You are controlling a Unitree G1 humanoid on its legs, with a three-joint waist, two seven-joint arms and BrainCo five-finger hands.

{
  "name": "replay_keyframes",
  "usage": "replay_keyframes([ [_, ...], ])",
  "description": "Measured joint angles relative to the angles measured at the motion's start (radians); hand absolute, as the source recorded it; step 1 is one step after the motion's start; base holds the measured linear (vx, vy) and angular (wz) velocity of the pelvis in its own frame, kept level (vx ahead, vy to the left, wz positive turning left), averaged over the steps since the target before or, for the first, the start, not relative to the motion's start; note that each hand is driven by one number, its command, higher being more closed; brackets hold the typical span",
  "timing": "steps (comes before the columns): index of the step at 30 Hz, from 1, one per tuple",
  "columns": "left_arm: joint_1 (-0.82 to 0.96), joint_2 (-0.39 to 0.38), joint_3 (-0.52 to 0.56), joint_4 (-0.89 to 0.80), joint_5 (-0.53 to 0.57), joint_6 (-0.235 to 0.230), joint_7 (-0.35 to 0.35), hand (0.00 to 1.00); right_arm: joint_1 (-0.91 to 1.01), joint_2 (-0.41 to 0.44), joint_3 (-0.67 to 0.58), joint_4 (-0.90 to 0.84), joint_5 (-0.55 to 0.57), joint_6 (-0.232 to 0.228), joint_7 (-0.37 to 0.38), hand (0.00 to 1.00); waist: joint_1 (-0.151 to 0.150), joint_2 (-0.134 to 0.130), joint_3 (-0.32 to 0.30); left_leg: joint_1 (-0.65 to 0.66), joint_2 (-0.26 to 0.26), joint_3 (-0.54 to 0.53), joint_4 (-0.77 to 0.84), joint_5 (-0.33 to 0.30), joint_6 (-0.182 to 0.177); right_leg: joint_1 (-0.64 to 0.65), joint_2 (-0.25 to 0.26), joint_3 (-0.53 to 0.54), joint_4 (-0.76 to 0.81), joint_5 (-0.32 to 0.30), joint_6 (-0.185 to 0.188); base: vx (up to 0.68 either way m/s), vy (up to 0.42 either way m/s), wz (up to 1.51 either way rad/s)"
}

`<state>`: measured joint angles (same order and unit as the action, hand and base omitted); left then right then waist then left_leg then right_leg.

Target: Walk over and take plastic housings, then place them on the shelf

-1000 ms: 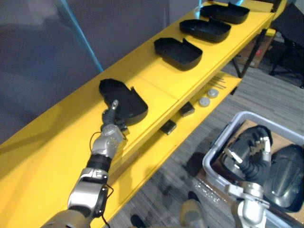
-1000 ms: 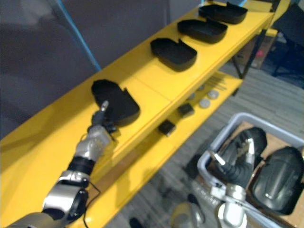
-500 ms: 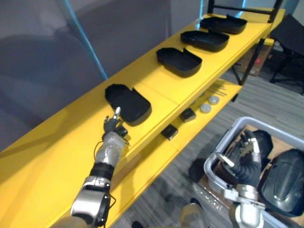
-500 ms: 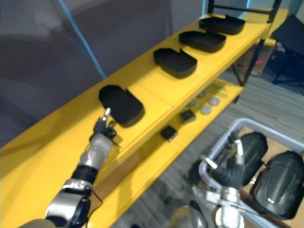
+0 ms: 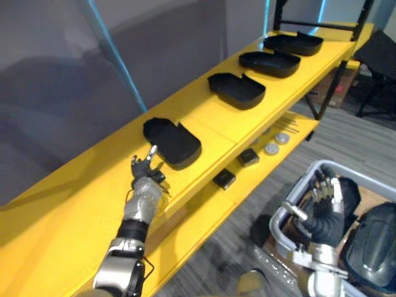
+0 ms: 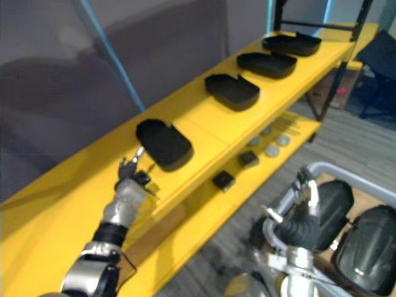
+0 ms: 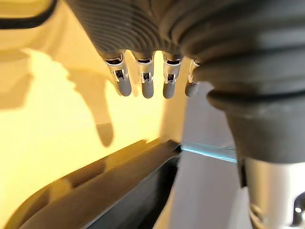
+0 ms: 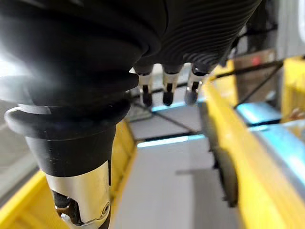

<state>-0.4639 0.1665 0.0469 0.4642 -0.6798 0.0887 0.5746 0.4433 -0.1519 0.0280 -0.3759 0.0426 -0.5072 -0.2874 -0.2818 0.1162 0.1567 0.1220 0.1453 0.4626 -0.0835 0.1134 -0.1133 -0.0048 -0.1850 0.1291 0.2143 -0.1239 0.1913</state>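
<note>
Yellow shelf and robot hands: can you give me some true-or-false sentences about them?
1. Four black plastic housings lie on top of the yellow shelf. True.
2. The left hand grips the nearest housing. False: the hand is open and empty, beside that housing.
3. The right hand is down by the grey bin. True.
4. The grey bin is empty. False: dark housings lie in it.
</note>
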Motion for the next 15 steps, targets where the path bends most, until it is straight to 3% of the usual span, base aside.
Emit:
replay_keyframes([
  [6,0.029,0.066,0.033,-0.095,0.031,-0.049,-0.079,0.0,-0.034,-0.026,-0.041,0.0,0.002,-0.036,0.008,0.0,0.023,0.017,-0.02,-0.022,-0.007,-0.051,0.0,0.003,0.006,0.006,-0.012,-0.047,0.013,-0.027,0.001,0.0,-0.007,0.25],
  [9,0.104,0.065,0.058,-0.203,0.042,-0.106,-0.112,0.0,-0.068,-0.046,-0.043,0.0,0.006,-0.036,0.034,0.0,0.035,0.028,-0.034,-0.036,-0.013,-0.086,0.0,0.005,0.008,0.006,-0.02,-0.08,0.035,-0.048,-0.007,0.05,-0.024,0.33],
  [11,0.189,0.06,0.057,-0.345,0.121,-0.147,-0.118,0.0,-0.08,-0.049,-0.046,0.001,0.034,-0.034,0.076,0.0,0.051,0.032,-0.036,-0.037,-0.019,-0.106,0.0,0.011,0.007,0.007,-0.029,-0.101,0.054,-0.065,-0.008,0.08,-0.022,0.3],
  [15,0.358,0.05,0.056,-0.559,0.235,-0.218,-0.117,0.0,-0.099,-0.05,-0.047,0.012,0.041,-0.03,0.09,0.0,0.082,0.024,-0.037,-0.041,-0.027,-0.154,0.001,0.012,0.005,0.032,-0.041,-0.15,0.057,-0.085,-0.009,0.05,-0.026,0.36],
])
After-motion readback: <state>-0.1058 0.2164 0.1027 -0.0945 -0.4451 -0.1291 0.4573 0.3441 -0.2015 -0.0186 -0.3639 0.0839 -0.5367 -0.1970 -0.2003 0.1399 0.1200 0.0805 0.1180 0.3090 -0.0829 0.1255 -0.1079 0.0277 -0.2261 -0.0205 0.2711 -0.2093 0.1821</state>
